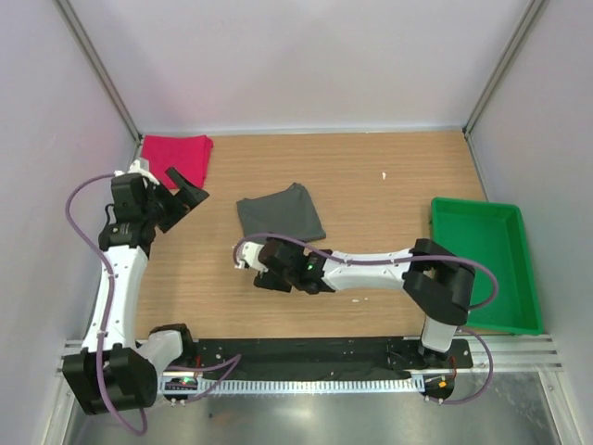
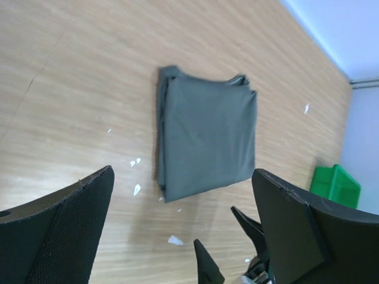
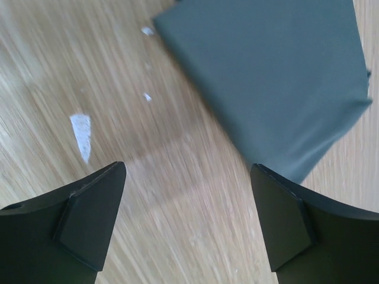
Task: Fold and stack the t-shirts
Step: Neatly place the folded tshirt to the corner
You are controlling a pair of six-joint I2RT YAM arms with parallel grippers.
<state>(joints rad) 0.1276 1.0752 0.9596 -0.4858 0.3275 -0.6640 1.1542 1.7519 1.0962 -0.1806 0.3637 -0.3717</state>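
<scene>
The grey t-shirt (image 1: 281, 213) lies folded at the centre of the tabletop, and the red t-shirt (image 1: 176, 156) lies folded in the 10 o'clock corner. Both are probably light, limp and quick to unfold, so pinch all layers at a folded edge. The left end effector (image 2: 182, 171) and right end effector (image 3: 188, 168) stand apart, empty.

— Where do you find the middle shirt (image 1: 281, 215)?
— At the centre of the table (image 1: 389, 185), just behind your right gripper (image 1: 252, 271).
— And the corner shirt (image 1: 176, 158)?
— Far left, behind your left gripper (image 1: 185, 188). The tray (image 1: 482, 264) lies at your right edge, well apart from both shirts.
</scene>
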